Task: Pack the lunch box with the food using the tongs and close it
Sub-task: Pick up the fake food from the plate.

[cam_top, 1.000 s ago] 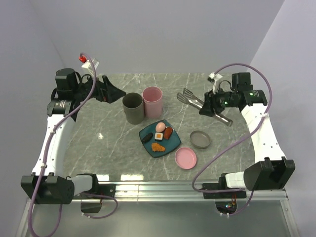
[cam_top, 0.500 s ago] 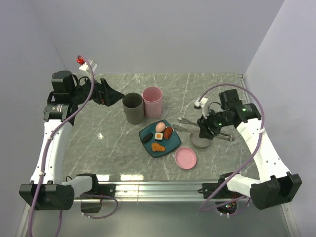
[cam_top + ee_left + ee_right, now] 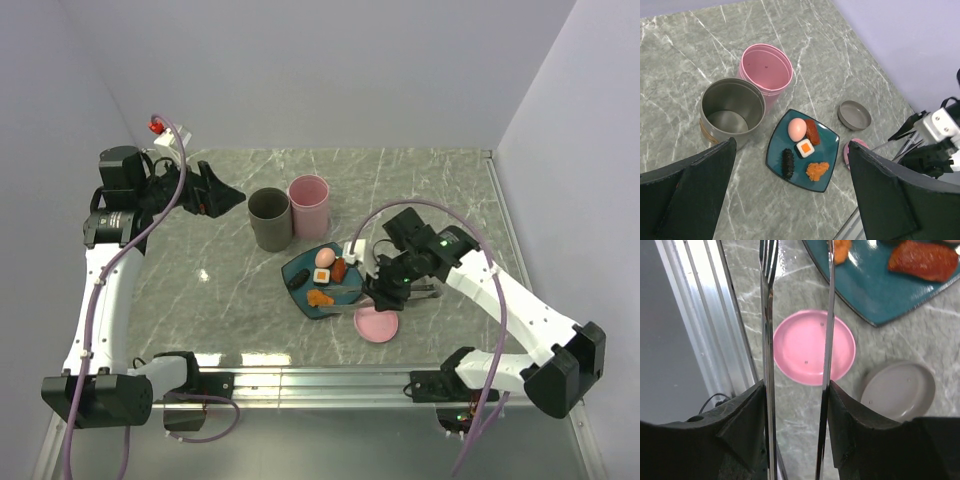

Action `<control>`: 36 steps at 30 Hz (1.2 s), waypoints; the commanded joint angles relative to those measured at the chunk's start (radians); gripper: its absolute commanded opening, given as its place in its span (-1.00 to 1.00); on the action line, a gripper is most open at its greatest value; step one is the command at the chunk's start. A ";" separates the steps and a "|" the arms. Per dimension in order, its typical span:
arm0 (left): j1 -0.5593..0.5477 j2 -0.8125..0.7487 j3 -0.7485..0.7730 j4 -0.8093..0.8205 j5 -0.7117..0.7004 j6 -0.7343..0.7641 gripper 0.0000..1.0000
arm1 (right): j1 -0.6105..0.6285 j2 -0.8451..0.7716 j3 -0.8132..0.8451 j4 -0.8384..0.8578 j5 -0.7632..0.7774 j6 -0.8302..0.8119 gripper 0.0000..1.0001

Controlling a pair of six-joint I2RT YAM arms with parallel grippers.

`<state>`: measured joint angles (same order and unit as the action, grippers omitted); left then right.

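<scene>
On the teal plate (image 3: 335, 295) lies the food: a pink egg (image 3: 325, 258), a sausage (image 3: 341, 269), a white-and-orange block (image 3: 321, 277), a dark brown piece (image 3: 298, 279) and an orange nugget (image 3: 319, 297). My right gripper (image 3: 380, 292) is shut on the silver tongs (image 3: 828, 315), whose two arms stand apart and reach toward the plate's near right edge. One tip is beside the nugget (image 3: 840, 250). The lunch box shows as a grey tub (image 3: 270, 218) and a pink tub (image 3: 309, 203), both uncovered. My left gripper (image 3: 222, 192) hangs open, high at the back left.
A pink lid (image 3: 814, 347) lies on the table under the tongs, and a grey lid (image 3: 897, 390) lies to its right. The metal rail (image 3: 695, 320) of the table's near edge runs close by.
My right arm has swung the tongs from the back right, over the grey lid, to the plate's near right side. The left arm has barely moved.
</scene>
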<state>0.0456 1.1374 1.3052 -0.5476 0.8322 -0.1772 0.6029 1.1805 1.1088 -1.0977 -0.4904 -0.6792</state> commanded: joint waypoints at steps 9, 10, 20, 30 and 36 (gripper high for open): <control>0.007 -0.038 -0.001 0.031 0.012 0.010 0.99 | 0.093 0.119 0.003 0.186 0.121 0.059 0.06; 0.005 -0.039 -0.003 0.032 0.010 0.010 0.99 | 0.095 0.126 0.003 0.188 0.128 0.058 0.05; 0.008 -0.030 -0.023 0.058 0.002 0.001 0.99 | 0.135 0.176 -0.021 0.211 0.128 0.061 0.04; 0.007 -0.030 -0.029 0.084 0.030 -0.034 0.99 | 0.138 0.240 -0.037 0.257 0.156 0.066 0.04; 0.007 -0.031 -0.040 0.090 0.038 -0.041 0.99 | 0.133 0.248 -0.041 0.257 0.196 0.064 0.04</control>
<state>0.0475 1.1217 1.2766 -0.4946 0.8421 -0.2054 0.7326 1.4311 1.0721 -0.8658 -0.3233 -0.6201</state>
